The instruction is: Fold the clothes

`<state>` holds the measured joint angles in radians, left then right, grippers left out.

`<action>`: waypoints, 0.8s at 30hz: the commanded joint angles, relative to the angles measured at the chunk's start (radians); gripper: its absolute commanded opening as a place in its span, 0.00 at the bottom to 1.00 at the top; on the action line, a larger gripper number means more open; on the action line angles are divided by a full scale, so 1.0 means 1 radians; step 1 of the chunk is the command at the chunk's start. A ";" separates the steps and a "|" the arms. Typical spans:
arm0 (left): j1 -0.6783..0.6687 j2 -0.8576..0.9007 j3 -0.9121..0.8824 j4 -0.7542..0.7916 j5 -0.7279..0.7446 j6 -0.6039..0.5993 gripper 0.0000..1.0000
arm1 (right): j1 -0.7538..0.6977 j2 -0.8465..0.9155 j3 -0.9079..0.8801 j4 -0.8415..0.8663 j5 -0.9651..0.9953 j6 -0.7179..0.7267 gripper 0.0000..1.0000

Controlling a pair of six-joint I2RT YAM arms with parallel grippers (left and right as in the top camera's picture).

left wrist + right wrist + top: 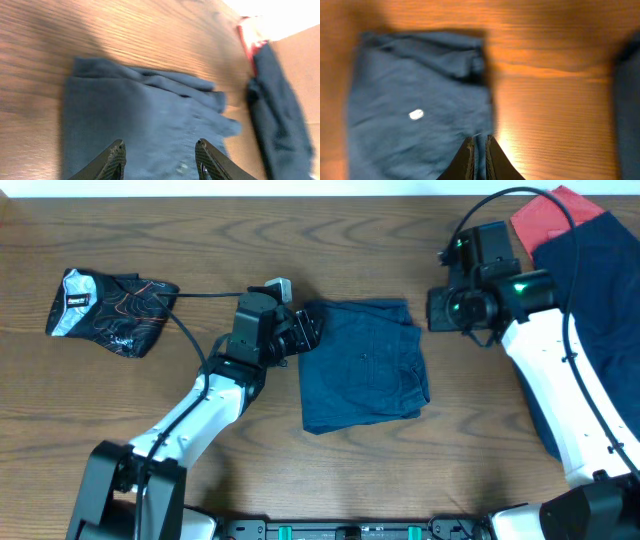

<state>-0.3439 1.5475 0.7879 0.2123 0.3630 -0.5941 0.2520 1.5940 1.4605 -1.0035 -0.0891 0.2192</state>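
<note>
Located the brown wood-grain table [60, 400] under all items. Traced the white-and-black left arm [200, 415] from the near edge toward the table centre. Found the left fingers [112, 160] spread apart with nothing between them, poised over the far-left corner of the folded dark navy-blue garment [365, 365]. Could not confirm contact with the cloth.

Recorded that garment as a flat, roughly rectangular stack at the table centre, with wrinkled, layered edges along its right side.

Traced the white right arm [560, 390] up the right side of the table. Found the right fingers [468, 160] pressed nearly together, with only a thin slit left between them, just beside the right edge of the folded garment. Could not tell from the blurred wrist view whether any cloth was pinched.

Noted a crumpled black garment with orange lines and a silver patch [110, 305] far left, well apart from the stack. Noted a loose heap of dark navy-blue fabric [600, 290] at the right edge, partly under the right arm. Noted a red garment [545, 215] at the far-right corner, touching that heap.
</note>
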 commanded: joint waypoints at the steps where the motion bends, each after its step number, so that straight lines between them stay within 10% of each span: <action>1: 0.000 0.060 0.021 -0.009 -0.092 0.068 0.47 | 0.051 0.041 -0.055 -0.005 -0.152 -0.034 0.06; 15: -0.001 0.186 0.021 -0.509 0.118 0.035 0.31 | 0.134 0.175 -0.396 0.117 -0.110 -0.033 0.05; 24: -0.062 0.162 0.021 -0.868 0.266 -0.071 0.24 | 0.006 0.218 -0.419 0.556 0.107 -0.008 0.19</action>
<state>-0.3859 1.7119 0.8307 -0.6136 0.5987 -0.6056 0.3054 1.7996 1.0279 -0.5240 -0.0883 0.2230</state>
